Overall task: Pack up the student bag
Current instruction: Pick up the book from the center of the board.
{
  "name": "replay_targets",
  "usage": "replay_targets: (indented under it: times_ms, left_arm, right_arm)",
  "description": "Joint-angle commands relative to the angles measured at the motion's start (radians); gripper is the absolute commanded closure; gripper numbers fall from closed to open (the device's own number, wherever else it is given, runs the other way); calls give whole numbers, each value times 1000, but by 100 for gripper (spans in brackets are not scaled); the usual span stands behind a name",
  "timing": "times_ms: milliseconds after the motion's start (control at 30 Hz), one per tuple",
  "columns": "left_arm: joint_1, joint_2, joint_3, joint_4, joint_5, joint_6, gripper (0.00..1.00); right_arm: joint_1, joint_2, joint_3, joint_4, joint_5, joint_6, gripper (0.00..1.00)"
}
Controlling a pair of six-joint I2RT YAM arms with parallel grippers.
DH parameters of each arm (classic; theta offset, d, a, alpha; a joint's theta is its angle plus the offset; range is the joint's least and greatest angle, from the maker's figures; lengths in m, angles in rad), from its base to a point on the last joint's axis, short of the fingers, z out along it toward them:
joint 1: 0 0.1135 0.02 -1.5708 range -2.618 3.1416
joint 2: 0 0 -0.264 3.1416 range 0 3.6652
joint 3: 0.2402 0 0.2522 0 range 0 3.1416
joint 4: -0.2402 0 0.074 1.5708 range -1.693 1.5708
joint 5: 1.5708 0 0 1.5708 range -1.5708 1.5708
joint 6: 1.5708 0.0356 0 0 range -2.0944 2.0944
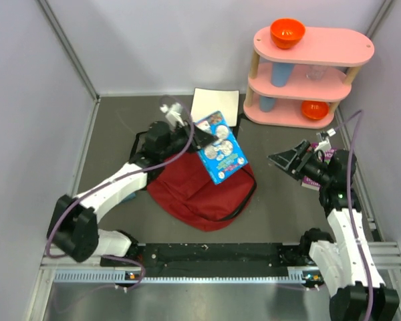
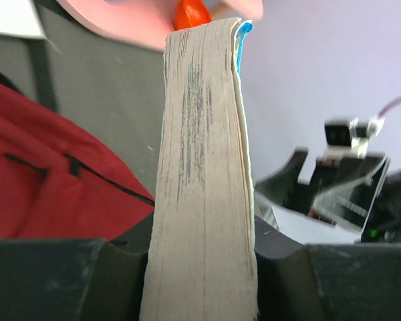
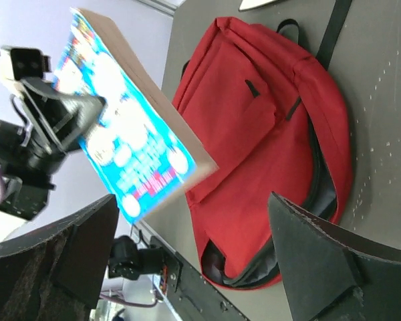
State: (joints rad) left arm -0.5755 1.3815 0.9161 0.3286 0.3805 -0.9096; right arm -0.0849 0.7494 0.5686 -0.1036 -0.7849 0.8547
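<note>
Pale lilac walls box in a dark grey table (image 1: 120, 134), and we're looking down on it from above. Far right corner, a pink three-tier shelf (image 1: 341, 48) stands against the wall. Centre stage lies the student bag (image 1: 200, 197), dark red, slumped flat on the table just in front of the arms. Its black straps trail at the far side, and a dark band runs along its right edge.

The left arm reaches in over the bag, and the left gripper (image 1: 202, 136) has its jaws clamped on a thick book (image 1: 220, 148). The blue cartoon cover faces up. The book is tilted in the air above the bag's far edge, and the left wrist view shows the page block squeezed between both fingers.

Over on the right, the right gripper (image 1: 289, 159) hangs above the table with its jaws spread wide. Nothing is between them, and it points toward the book, clear of it.

Behind the bag, a white sheet (image 1: 215, 105) lies flat. On the shelf, one orange bowl (image 1: 287, 32) sits up top and another orange bowl (image 1: 315, 109) at the bottom. A blue cup (image 1: 281, 72) stands on the middle tier.
</note>
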Motion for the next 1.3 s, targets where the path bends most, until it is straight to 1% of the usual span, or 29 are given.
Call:
replay_targets:
  times_ms: [0, 67, 133, 200, 300, 367, 433, 500, 533, 567, 600, 700, 767, 833, 867, 933, 967, 1000, 1033, 1067, 1100, 1133, 1167, 1233, 1267]
  left_arm:
    - [83, -186, 1, -40, -81, 15, 100]
    - [94, -240, 10, -118, -97, 44, 100]
    - [98, -272, 1, -138, -107, 57, 100]
    - [103, -311, -8, -175, -115, 69, 100]
    - [106, -358, -5, -253, -146, 100, 100]
    - [106, -398, -3, -286, -172, 118, 100]
    - [106, -426, -5, -322, -211, 146, 100]
    - [108, -458, -2, -326, -235, 153, 100]
    - [108, -463, 4, -364, -241, 155, 100]
    - [108, -469, 16, -364, -232, 158, 100]
    - [108, -467, 21, -364, -226, 161, 100]
    - [106, -463, 7, -338, -206, 155, 100]
    - [106, -464, -23, -260, -190, 156, 100]
    - [106, -476, -63, -228, -195, 127, 100]
    - [106, -481, -81, -183, -198, 115, 100]
    - [106, -493, -111, -154, -184, 94, 100]
    - [106, -504, -134, -151, -186, 84, 100]
    - [106, -515, -149, -154, -186, 66, 100]
    - [106, -542, -183, -154, -178, 55, 100]
    - [105, -561, -204, -149, -180, 48, 100]
    - [103, -578, -227, -125, -181, 26, 100]
    - [103, -620, -277, -108, -189, 17, 100]
    - [101, -642, -305, -91, -196, 5, 100]
    - [101, -691, -368, -18, -218, -21, 100]
    - [100, -703, -376, -11, -226, -20, 100]
  right_arm:
    - [8, -100, -108, -50, -43, -7, 9]
    - [10, -158, -174, -35, -86, 27, 8]
    - [10, -199, -212, -34, -125, 40, 8]
    - [10, -252, -223, -30, -140, 43, 7]
    - [10, -266, -217, 13, -149, 38, 7]
    - [11, -254, -181, 50, -160, 27, 1]
    - [11, -223, -113, 48, -154, -3, 1]
    - [13, -197, -50, -19, -120, -37, 1]
    - [13, -167, 21, -53, -111, -74, 1]
    - [14, -151, 51, -94, -99, -86, 1]
    - [19, -139, 69, -93, -96, -92, 1]
    - [25, -98, 80, -26, -53, -77, 1]
    - [25, -42, 82, 37, -45, -56, 1]
    - [27, 4, 128, 30, -18, -48, 1]
    - [27, 48, 138, 25, -5, -33, 1]
    - [31, 74, 137, 30, -26, 21, 1]
    - [63, 53, 113, 57, -36, 39, 1]
    - [109, 15, 18, 97, -15, 64, 1]
    - [155, -23, -39, 225, 25, 123, 1]
    - [268, -62, -94, 289, 127, 154, 1]
    - [315, -124, -175, 350, 175, 182, 1]
    - [350, -139, -197, 417, 218, 222, 1]
    - [394, -143, -205, 418, 272, 237, 1]
    - [404, -108, -194, 407, 280, 271, 1]
    - [409, -92, -191, 400, 274, 286, 1]
